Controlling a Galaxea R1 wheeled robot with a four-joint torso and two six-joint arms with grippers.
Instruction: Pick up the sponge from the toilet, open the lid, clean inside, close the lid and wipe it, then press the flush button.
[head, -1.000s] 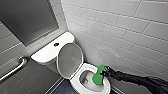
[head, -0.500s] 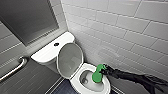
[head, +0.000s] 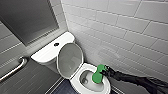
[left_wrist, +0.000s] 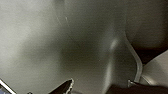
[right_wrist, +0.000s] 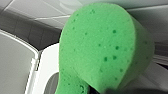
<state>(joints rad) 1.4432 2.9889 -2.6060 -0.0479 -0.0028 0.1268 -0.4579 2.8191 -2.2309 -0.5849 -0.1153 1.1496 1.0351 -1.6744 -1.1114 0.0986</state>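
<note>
Your right gripper (head: 104, 72) pinches the sponge (head: 98, 74) by its narrow middle. It holds the sponge over the bowl of the toilet (head: 47, 55), at the rim nearest the tiled wall (head: 120, 27). The lid (head: 70, 60) stands raised against the toilet's tank, and the flush button (head: 56, 44) sits on the tank top. Your left gripper (left_wrist: 98, 86) shows two dark tips spread apart.
</note>
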